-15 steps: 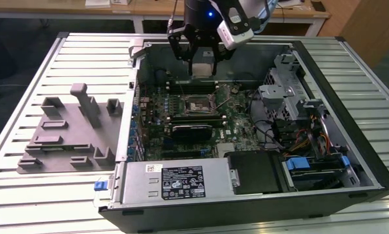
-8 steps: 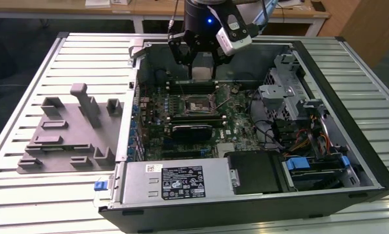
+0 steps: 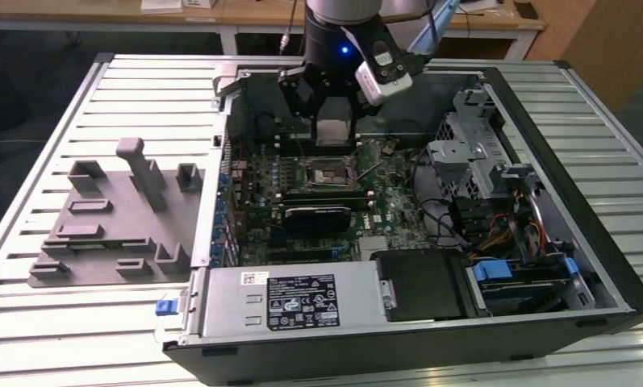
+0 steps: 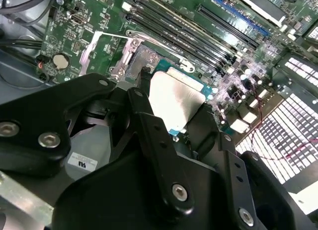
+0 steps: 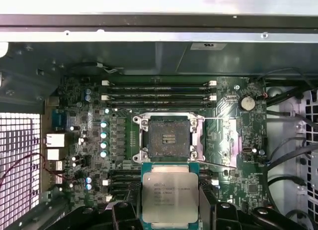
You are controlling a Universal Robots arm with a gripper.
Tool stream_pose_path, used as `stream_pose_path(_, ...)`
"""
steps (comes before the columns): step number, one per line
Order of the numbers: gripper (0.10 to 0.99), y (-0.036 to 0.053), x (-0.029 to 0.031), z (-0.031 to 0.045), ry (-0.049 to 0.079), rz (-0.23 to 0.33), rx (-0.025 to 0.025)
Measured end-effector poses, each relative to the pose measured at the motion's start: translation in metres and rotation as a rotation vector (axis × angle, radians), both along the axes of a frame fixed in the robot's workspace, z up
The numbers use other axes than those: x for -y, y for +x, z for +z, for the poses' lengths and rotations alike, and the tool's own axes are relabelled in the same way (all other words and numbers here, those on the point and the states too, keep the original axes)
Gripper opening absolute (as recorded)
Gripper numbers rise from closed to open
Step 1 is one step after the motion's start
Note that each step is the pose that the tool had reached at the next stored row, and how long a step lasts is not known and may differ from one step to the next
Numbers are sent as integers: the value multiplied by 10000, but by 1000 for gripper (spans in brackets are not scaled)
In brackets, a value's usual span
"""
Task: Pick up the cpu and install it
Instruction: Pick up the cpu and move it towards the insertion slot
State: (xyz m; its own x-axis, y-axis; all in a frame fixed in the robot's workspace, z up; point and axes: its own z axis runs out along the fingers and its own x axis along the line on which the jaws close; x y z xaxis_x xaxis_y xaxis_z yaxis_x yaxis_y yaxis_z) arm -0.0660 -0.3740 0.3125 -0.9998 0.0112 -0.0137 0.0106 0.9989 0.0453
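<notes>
A slatted desk carries an open PC case lying on its side, w/ a grey plastic fixture beside it at the exterior view's left. The robot arm reaches down into the case over the green motherboard. Its gripper hangs just beside the open, empty socket. The fingers are clamped on opposite edges of the cpu, which is held level in the air above the board, lid up, not yet in the socket.

Handling, as a judgement: the cpu looks light, thin and fully stiff. Its shiny metal lid is prob. slick, so the grip belongs on the side edges of the teal rim, as here, never on the flat faces. The underside contacts and the socket's pin field are likely fragile, so any tilt or sideways scrape at seating could do damage.

Count: 1 desk, 1 case, 1 arm, 1 fixture, 1 motherboard, 1 gripper, 1 socket, 1 cpu.
</notes>
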Motion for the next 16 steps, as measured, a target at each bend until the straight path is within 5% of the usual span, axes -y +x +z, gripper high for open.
stream_pose_path(16, 541, 0, -1, -290, -6, 0, -1)
